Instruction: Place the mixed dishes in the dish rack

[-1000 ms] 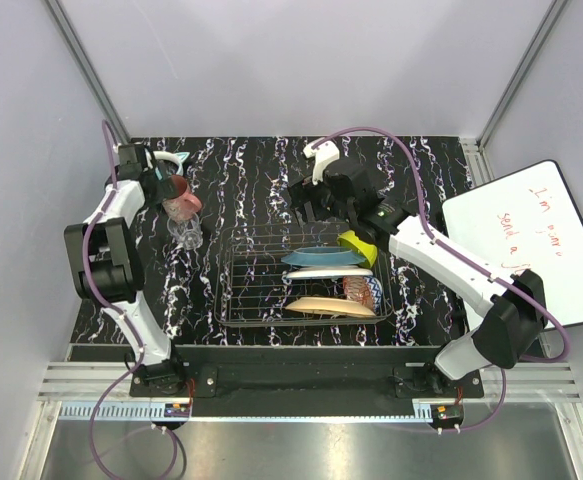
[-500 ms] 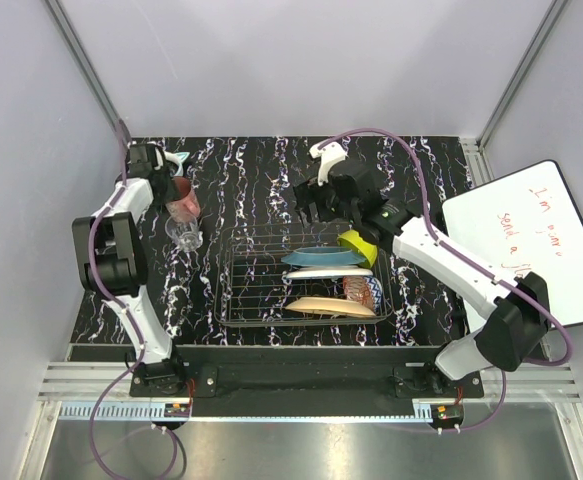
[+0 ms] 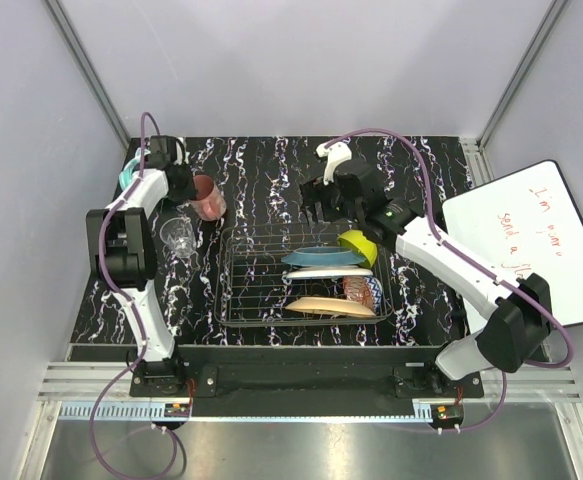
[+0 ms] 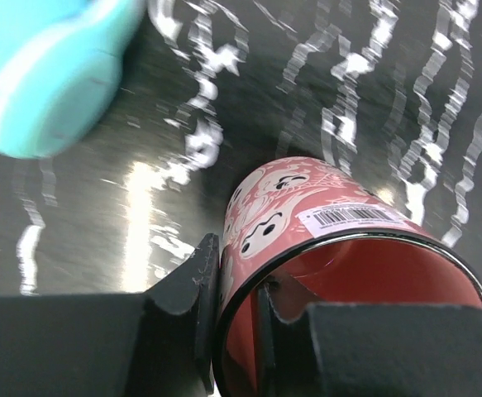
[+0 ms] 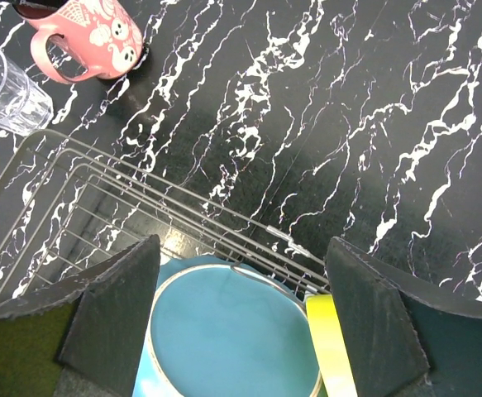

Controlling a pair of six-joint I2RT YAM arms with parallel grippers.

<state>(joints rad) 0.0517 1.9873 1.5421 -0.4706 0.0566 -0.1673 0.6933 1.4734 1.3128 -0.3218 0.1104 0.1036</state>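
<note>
My left gripper is shut on the pink mug at the back left. In the left wrist view one finger is outside the mug wall and the other is inside the rim. The mug is tilted. The small clear glass stands just left of the dish rack. In the rack stand the teal plate, white plate, tan plate, red patterned bowl and yellow-green bowl. My right gripper hangs open and holds nothing above the rack's back edge, over the teal plate.
Teal headphones lie at the far left edge, behind the left gripper and close to the mug. A whiteboard lies off the table's right side. The rack's left half holds no dishes.
The left gripper has closed on the mug's rim and carried it right, away from the headphones and tilted. The right gripper has shifted slightly right and stayed open.
</note>
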